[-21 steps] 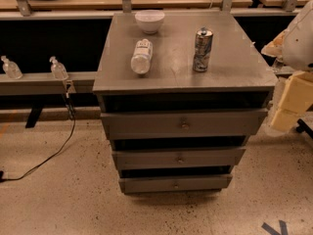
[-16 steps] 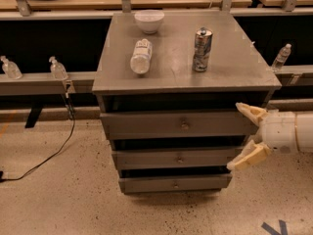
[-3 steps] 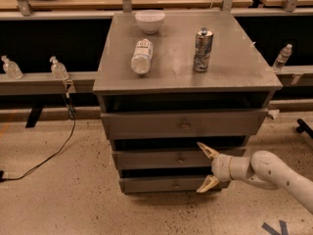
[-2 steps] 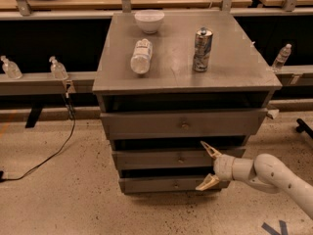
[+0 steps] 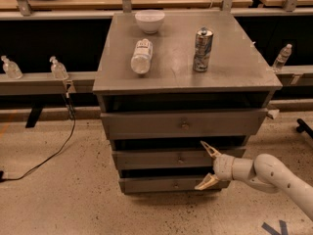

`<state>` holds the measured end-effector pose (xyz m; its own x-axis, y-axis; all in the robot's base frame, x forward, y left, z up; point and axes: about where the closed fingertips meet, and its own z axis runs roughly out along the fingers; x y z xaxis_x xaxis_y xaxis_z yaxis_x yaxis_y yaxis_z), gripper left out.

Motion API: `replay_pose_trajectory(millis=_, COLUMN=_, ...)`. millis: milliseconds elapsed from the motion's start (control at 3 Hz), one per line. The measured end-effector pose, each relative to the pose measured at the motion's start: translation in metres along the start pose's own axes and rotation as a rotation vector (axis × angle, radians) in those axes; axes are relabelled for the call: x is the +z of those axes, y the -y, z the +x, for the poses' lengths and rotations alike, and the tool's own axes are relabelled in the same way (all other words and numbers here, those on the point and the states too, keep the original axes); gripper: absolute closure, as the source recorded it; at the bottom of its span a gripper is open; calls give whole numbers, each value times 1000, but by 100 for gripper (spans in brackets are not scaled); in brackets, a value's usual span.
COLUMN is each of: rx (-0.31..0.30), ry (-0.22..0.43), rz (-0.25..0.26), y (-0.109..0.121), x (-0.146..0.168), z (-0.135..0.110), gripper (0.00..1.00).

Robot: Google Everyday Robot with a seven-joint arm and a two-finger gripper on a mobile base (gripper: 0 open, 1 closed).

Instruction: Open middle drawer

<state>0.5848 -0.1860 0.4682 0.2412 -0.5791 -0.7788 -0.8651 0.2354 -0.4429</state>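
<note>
A grey metal cabinet (image 5: 186, 67) has three drawers. The middle drawer (image 5: 161, 158) has a flat front and a small round knob (image 5: 180, 158); it sits closed. My gripper (image 5: 208, 166) is at the right part of the middle drawer's front, to the right of the knob. Its two cream fingers are spread apart, the upper fingertip (image 5: 206, 146) at the drawer's top edge and the lower one (image 5: 201, 186) near the bottom drawer (image 5: 166, 184). It holds nothing. The white arm (image 5: 266, 173) comes in from the lower right.
The top drawer (image 5: 183, 124) is widest. On the cabinet top stand a white bowl (image 5: 149, 20), a lying plastic bottle (image 5: 141, 56) and an upright can (image 5: 202, 50). A cable (image 5: 54, 151) runs over the floor at left. A shelf (image 5: 44, 80) with bottles stands behind.
The gripper is holding still at the middle drawer's front. Seconds earlier it was higher and further right. The drawers have not moved.
</note>
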Motion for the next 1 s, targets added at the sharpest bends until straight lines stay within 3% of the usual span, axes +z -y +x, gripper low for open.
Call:
replay_pose_trajectory(millis=333, rx=-33, ry=-47, rz=12, y=3, x=1, z=4, gripper=0)
replay_pose_trajectory(millis=667, rx=-124, ry=-196, rz=53, y=11, x=-1, z=20, gripper=0)
replay_pose_trajectory(millis=1000, rx=-243, ry=-359, rz=60, y=16, x=-7, z=36, gripper=0)
